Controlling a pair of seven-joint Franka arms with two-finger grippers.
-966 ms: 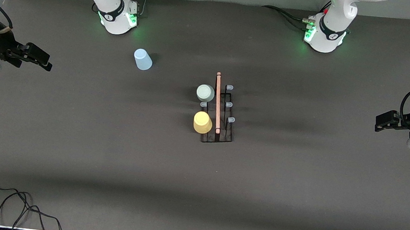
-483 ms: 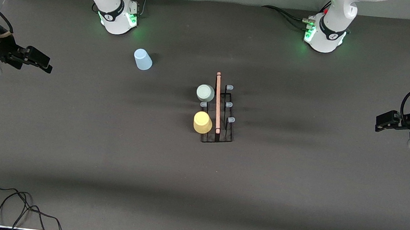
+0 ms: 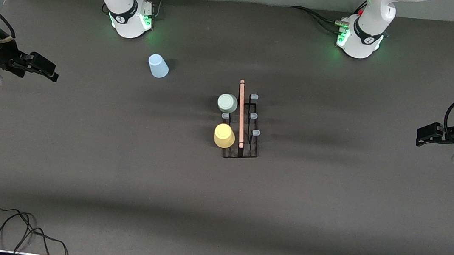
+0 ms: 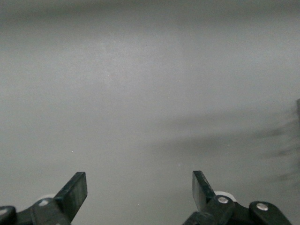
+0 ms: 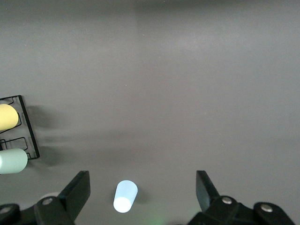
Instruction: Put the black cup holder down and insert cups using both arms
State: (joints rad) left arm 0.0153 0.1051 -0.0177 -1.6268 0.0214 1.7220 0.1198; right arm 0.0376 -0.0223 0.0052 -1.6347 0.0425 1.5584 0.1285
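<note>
Comparing moments, little was changed: the right gripper (image 3: 47, 69), jaws wide, was nudged slightly; the left gripper (image 3: 422, 137), equally wide, waited; the blue cup (image 3: 158, 66) remained unracked.

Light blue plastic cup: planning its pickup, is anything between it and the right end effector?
Nothing visible: bare table lies between the open right end effector and the upside-down light blue plastic cup.

Dark grey table (image 3: 327, 220), loose cables (image 3: 6, 226)

Matt, seemingly plastic cups (image 3: 227, 103); black wire rack (image 3: 240, 151) with wooden bar (image 3: 241, 112).
</note>
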